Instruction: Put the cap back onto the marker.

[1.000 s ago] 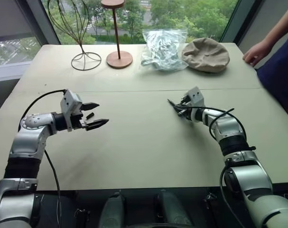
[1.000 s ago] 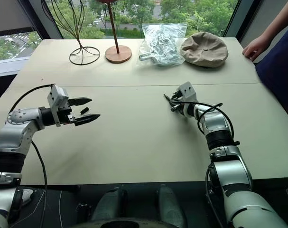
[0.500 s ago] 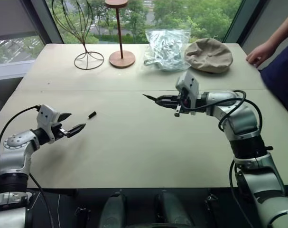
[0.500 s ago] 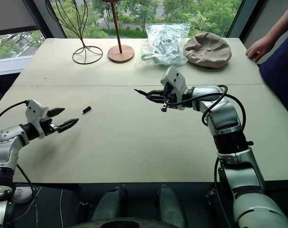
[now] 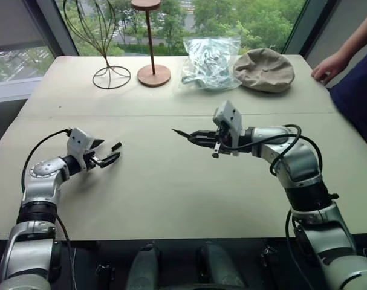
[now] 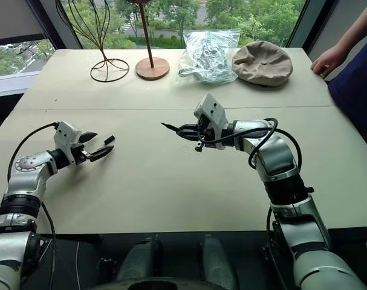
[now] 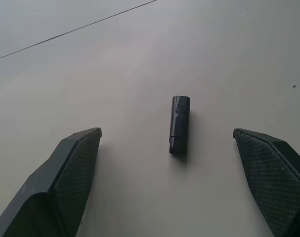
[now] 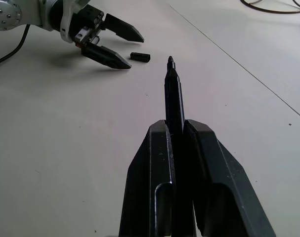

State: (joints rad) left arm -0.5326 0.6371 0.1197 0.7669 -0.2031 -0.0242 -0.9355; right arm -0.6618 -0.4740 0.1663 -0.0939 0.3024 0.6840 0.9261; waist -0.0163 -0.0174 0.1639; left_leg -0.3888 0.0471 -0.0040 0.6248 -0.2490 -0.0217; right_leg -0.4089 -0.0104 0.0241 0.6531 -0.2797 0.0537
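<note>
The cap (image 7: 179, 124), a short black cylinder, lies flat on the beige table (image 5: 171, 193) at the left. My left gripper (image 5: 109, 151) is down at the table with its fingers (image 7: 75, 163) wide open. The cap lies between the fingertips and slightly ahead of them, touching neither. My right gripper (image 5: 198, 136) hovers above the table's middle, shut on the marker (image 8: 173, 91). The thin dark marker sticks out of the jaws, and its pointed tip (image 5: 174, 130) aims left toward the cap (image 8: 140, 57) and the left gripper (image 8: 135, 52).
Along the far edge stand a wire stand (image 5: 110, 77), a wooden stand (image 5: 153, 75), a crumpled clear plastic bag (image 5: 210, 63) and a beige hat (image 5: 263, 69). A person's hand (image 5: 328, 65) rests at the far right corner.
My right gripper has lifted the marker off the table and swung it left, tip toward the cap. My left gripper has sunk to the table, open around the cap.
</note>
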